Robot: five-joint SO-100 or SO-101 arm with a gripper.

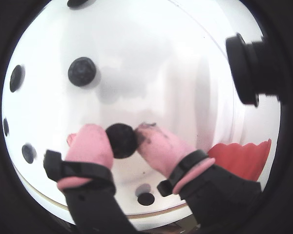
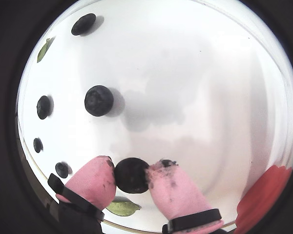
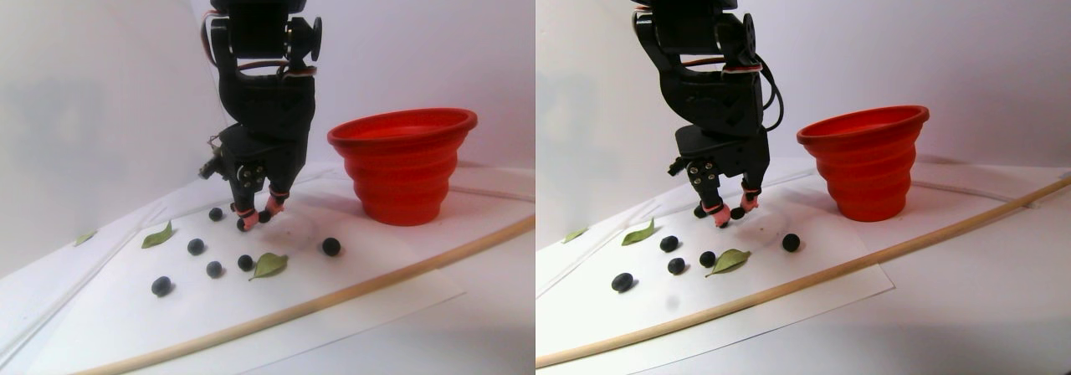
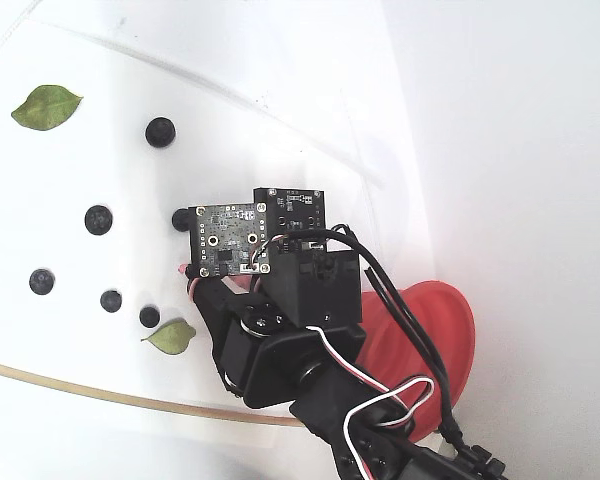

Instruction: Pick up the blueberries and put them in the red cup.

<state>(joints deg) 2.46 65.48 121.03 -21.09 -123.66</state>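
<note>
Bright, glary white; fisheye wrist views, perhaps overexposed

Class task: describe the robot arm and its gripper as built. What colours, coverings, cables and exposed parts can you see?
The arm is black plastic. The gripper has two fingers capped in smudged pink covers held by black bands. Red, white and black cables loop along it, and two small circuit boards sit exposed near the wrist.

white table (image 3: 962, 308) — paper sheet (image 3: 167, 316), wooden rod (image 3: 376, 281)
</note>
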